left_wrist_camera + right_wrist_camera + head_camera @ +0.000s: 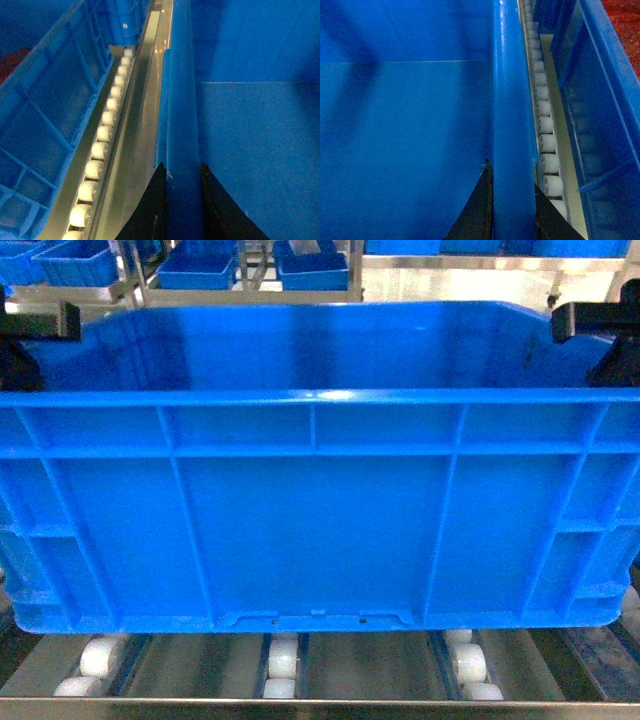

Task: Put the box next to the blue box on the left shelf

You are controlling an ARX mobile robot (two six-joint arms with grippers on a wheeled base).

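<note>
Placement looked nearly done: box [320,510] was still held above the shelf [300,707] rollers, its side rims clamped by left pincer [184,185] and right pincer [512,200], with neighbouring blue boxes [45,125] just outboard of each; lowering and release remained.

No readable text, label, brand, number or sign in any view; the ribbed side of the blue crate [315,520] is bare plastic; its rim [181,100] carries no marking; white rollers [281,660] and the metal front rail [320,708] are unmarked too; distant bins [312,268] too small to tell.
</note>
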